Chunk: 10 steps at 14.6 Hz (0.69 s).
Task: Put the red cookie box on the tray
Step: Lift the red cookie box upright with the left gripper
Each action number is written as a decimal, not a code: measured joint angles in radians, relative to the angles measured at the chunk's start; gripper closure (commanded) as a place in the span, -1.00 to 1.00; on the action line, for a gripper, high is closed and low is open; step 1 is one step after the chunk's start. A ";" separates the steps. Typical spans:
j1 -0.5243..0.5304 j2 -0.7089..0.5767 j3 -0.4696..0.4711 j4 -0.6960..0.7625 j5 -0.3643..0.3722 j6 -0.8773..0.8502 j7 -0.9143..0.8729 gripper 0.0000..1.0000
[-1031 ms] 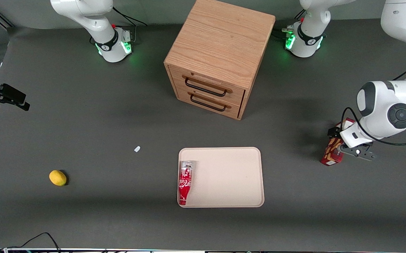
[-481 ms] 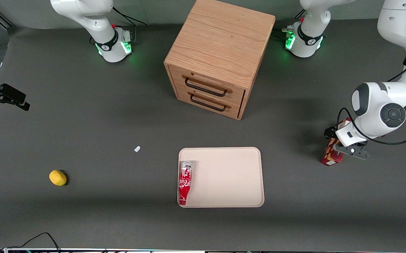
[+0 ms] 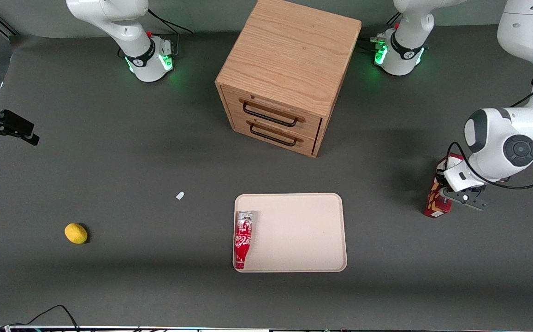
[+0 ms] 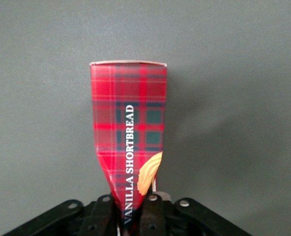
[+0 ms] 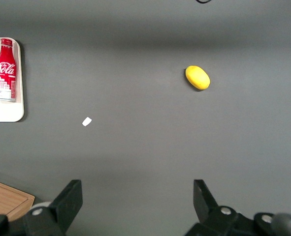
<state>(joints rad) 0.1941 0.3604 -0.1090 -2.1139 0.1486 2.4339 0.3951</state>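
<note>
- Standing on end on the dark grey surface (image 3: 109,152), the red cookie box (image 3: 437,199) sits toward the working arm's end, well apart from the tray (image 3: 303,230).
- Its face is red tartan with darker checks, white lettering reading "VANILLA SHORTBREAD" down its length, a tan cookie picture beside the lettering, and a pale edge at one end; the wrist camera shows this face clearly (image 4: 129,132).
- The left arm's end effector (image 3: 451,186) is at the box's upper part, its fingers (image 4: 152,209) closed against the broad sides of the box.
- The cream-beige tray lies flat, nearer the front camera than the wooden drawer cabinet (image 3: 285,78).
- A red-and-white soda bottle (image 3: 243,240) lies on its side in the tray, along the rim toward the parked arm's end.
- A yellow lemon (image 3: 76,233) and a small white scrap (image 3: 180,195) lie on the surface toward the parked arm's end.
</note>
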 measured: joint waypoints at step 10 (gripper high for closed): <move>0.000 -0.015 0.001 0.087 -0.004 -0.108 0.000 1.00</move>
<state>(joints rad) 0.1941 0.3454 -0.1084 -2.0267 0.1443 2.3256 0.3946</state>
